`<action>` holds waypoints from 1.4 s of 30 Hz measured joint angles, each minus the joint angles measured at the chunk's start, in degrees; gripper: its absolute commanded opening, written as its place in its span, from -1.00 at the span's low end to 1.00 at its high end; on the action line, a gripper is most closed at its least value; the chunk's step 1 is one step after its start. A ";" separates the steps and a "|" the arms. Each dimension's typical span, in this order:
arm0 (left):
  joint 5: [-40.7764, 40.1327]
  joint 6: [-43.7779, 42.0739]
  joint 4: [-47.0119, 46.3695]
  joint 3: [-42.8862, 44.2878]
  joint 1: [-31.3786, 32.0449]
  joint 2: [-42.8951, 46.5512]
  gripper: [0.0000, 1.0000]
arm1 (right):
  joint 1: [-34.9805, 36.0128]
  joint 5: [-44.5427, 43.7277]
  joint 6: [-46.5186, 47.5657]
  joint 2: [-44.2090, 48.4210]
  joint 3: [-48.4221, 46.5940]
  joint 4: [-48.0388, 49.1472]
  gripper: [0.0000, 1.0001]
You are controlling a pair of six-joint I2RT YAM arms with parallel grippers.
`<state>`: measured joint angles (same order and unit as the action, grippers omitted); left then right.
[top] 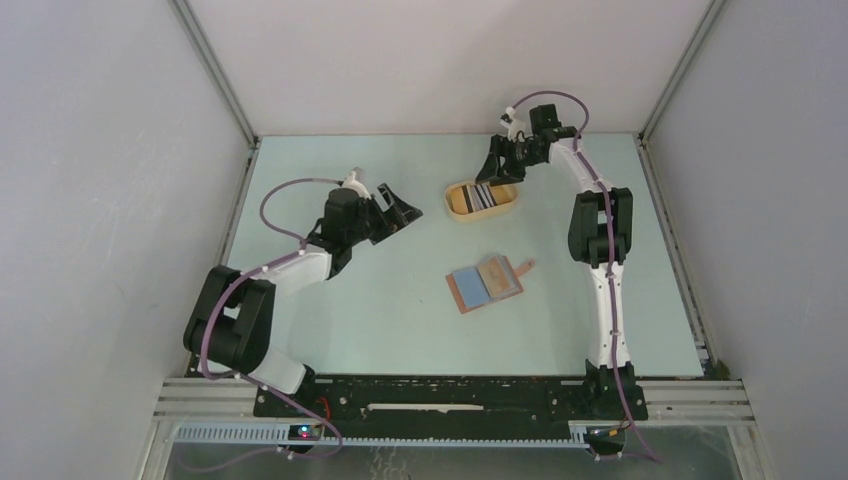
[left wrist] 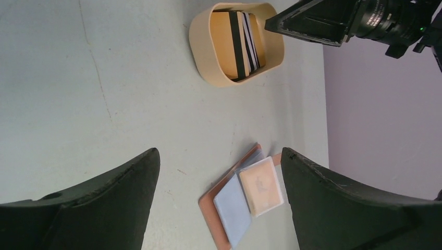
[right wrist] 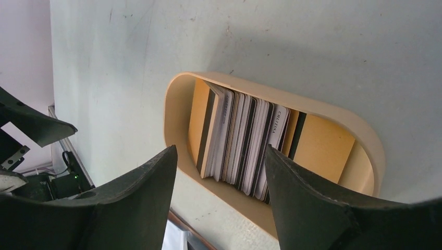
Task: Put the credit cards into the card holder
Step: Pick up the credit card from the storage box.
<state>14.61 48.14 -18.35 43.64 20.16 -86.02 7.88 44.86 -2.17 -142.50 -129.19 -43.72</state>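
The credit cards (top: pixel 482 196) stand on edge in a tight stack inside a yellow oval tray (top: pixel 455 208) at the back of the table. Several dark and white edges of these cards (right wrist: pixel 245 140) show in the right wrist view. My right gripper (top: pixel 503 166) hovers just above the tray's right end, open (right wrist: pixel 220 151), with nothing between its fingers. The card holder (top: pixel 485 283) lies open and flat mid-table, a reddish-brown wallet with clear pockets (left wrist: pixel 242 200). My left gripper (top: pixel 396 212) hangs open (left wrist: pixel 219 153) left of the tray, apart from both, holding nothing.
The tray's rim (left wrist: pixel 200 47) is low and rounded (right wrist: pixel 172 109). White enclosure walls with metal posts close off the back and both sides of the pale green table (top: pixel 330 320). The right arm (top: pixel 600 230) reaches along the table's right side.
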 measured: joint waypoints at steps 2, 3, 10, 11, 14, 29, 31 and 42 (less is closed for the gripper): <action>0.76 0.33 -0.22 0.85 0.00 -1.07 0.80 | -0.02 -0.20 -0.46 -0.39 0.00 0.02 0.42; 1.03 0.55 -0.46 1.25 0.00 -1.60 0.80 | -0.02 -0.26 -0.68 -0.63 0.00 0.04 0.42; 2.64 1.66 -1.25 2.01 0.00 -3.63 0.80 | -0.02 -0.98 -1.38 -2.14 0.00 -0.09 0.41; 2.71 1.86 -1.25 2.01 0.00 -3.72 0.80 | -0.02 -1.18 -1.40 -2.29 0.00 -0.11 0.41; 2.80 1.97 -1.29 2.01 0.00 -3.74 0.79 | -0.02 -1.92 -1.38 -2.64 0.00 -0.15 0.42; 3.91 2.05 -2.19 2.01 0.00 -4.17 0.79 | 0.81 -2.29 -1.33 -2.95 0.07 -0.70 0.43; 4.09 2.16 -2.29 2.01 0.00 -4.33 0.79 | 1.03 -2.27 -1.31 -2.97 0.09 -0.74 0.43; 4.48 2.93 -3.43 2.01 0.00 -4.74 0.78 | 1.22 -0.59 -1.49 -3.04 0.90 -0.79 0.43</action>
<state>19.09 51.07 -21.78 45.65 20.16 -90.76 9.10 44.27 -3.66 -145.53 -128.29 -44.51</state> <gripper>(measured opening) 0.896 0.717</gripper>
